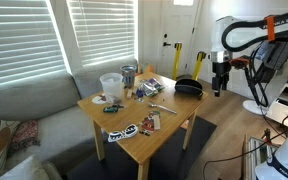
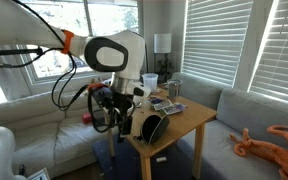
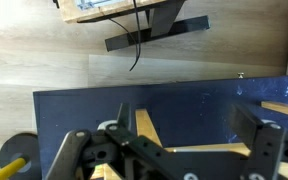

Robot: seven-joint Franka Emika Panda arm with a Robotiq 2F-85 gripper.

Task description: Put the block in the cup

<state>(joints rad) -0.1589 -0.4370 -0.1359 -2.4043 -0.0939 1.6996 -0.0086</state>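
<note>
The wide whitish translucent cup stands at the far corner of the wooden table, next to a dark metallic can. It also shows in an exterior view. Several small things lie on the tabletop, and I cannot pick out the block among them. My gripper hangs beside the table, off its edge and away from the cup, and shows in the exterior view too. In the wrist view my gripper is open and empty, above a dark blue rug and wooden table legs.
A black rounded object lies at the table edge nearest the gripper. A grey couch runs behind the table under blinds. An orange plush lies on the couch. The floor is wood.
</note>
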